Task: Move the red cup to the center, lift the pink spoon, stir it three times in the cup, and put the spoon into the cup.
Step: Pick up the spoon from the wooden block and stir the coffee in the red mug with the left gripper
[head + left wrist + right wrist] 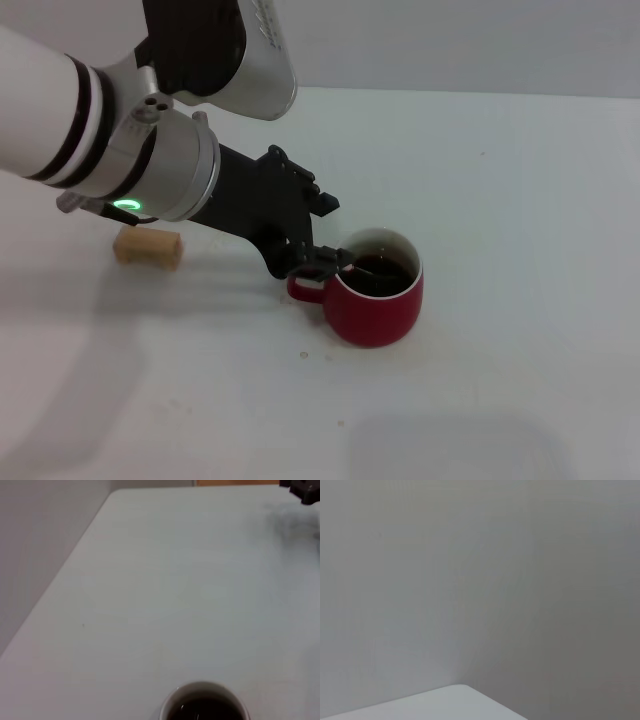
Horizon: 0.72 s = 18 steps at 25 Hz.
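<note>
I have the left gripper (325,262) at the rim of the rounded dark red ceramic cup (375,300), which stands on the white bench (500,180). It appears closed on the slim pink spoon (352,266), whose bowl end dips into the dark liquid. I judge this the stirring step. Next: circle gently, then release. The right gripper is out of sight.

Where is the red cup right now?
In the head view, the red cup sits on the white table right of middle, the left gripper at its handle side.
</note>
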### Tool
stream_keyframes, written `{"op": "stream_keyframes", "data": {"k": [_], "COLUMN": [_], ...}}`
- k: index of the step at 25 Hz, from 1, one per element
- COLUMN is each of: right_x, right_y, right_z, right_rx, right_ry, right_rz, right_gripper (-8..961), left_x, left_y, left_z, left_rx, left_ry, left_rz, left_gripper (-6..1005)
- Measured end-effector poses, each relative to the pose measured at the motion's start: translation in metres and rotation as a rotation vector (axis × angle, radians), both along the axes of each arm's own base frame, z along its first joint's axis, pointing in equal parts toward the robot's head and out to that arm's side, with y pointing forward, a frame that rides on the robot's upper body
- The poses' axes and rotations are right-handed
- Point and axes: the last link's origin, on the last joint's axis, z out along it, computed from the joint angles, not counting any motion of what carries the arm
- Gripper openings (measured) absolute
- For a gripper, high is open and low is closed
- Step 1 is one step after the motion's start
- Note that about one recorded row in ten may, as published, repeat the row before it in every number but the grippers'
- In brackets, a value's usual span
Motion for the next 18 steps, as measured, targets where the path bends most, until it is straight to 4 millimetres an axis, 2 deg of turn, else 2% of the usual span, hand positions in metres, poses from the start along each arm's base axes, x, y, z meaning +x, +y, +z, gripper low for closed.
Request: {"op": "stream_keyframes", "data": {"k": [18], "right_x": [-0.001], "right_y": [-0.002], "right_z": [-0.001], "right_rx": [0.004], "right_ry": [0.004], "right_rz": [0.001], "right_gripper": [0], "left_x": [-0.014], "left_y": [0.007], "left_z": [-0.017], "left_rx": [0.006], "left_ry": [0.079], "left_rz": [-0.01], "left_gripper": [546]}}
